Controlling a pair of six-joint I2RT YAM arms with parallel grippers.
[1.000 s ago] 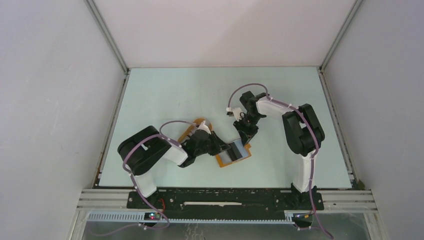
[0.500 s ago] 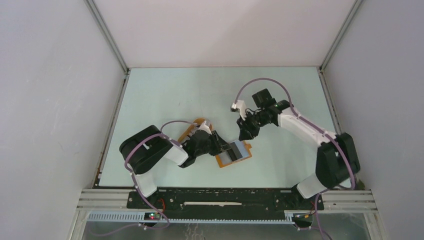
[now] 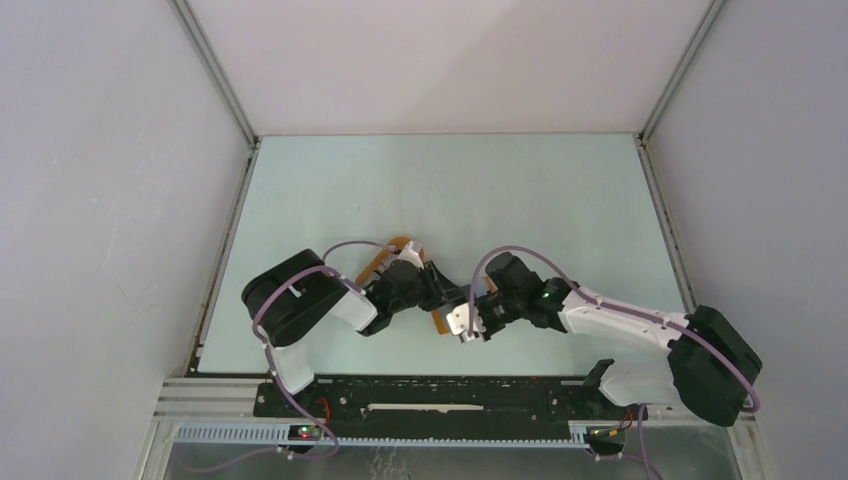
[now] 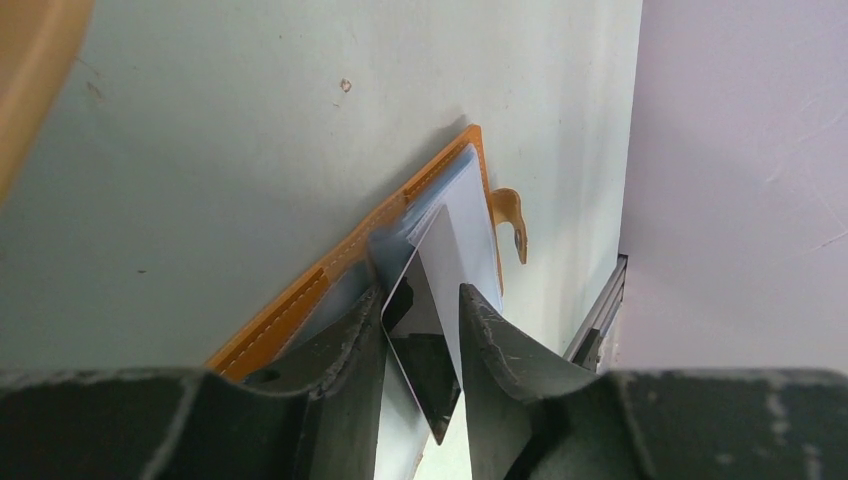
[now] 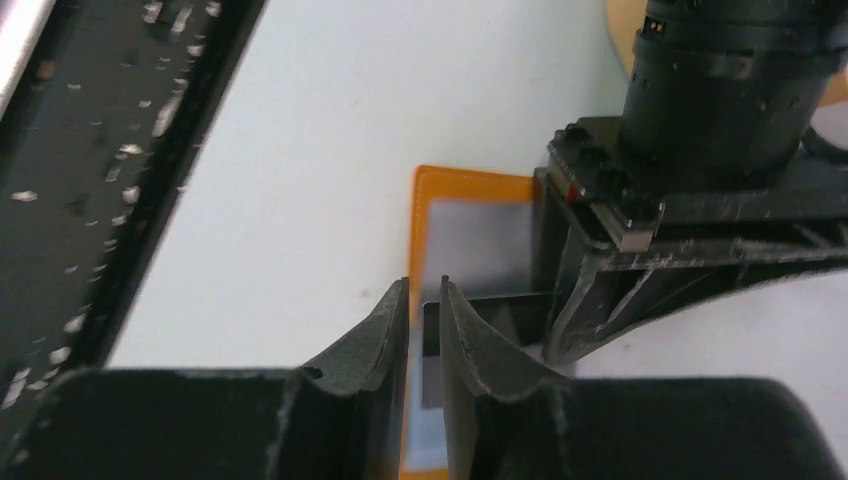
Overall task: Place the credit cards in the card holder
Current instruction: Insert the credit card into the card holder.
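Both sets of fingers now meet at the card holder (image 4: 300,292). The right fingers (image 5: 375,340) have swung in from its far side to its near edge, and the left fingers (image 4: 340,370) have eased apart, likely a handover to seat the credit card (image 4: 450,250). It slants in the left gap, far end in the holder on the table (image 4: 200,150). The right fingers are still above the card, coming in towards it.
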